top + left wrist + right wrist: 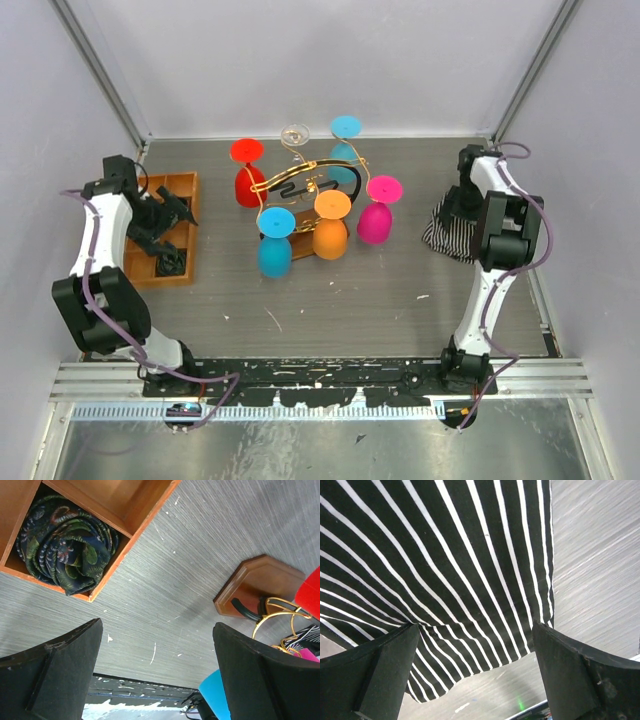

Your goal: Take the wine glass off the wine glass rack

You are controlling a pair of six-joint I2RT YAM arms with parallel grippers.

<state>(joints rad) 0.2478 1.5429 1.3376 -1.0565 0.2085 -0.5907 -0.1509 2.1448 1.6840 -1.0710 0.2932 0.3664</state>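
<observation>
From above, the rack stands mid-tabletop with glasses set feet-up around it: red, blue, orange, pink, a second blue behind, and a clear one at the far end. Both pairs of jaws are well apart from it. The left arm bends at the elbow and holds its jaws open over the tray, left of the rack. The right arm is folded upright, its jaws open over a striped cloth to the right.

The left wrist view shows the black fingers spread wide with bare tabletop between them. The rack's wooden base and gold wire lie beyond the right finger, with a red glass and a blue glass at the edges. A rolled patterned fabric sits in a tray compartment.

The right wrist view shows wide-spread fingers above the striped cloth.
</observation>
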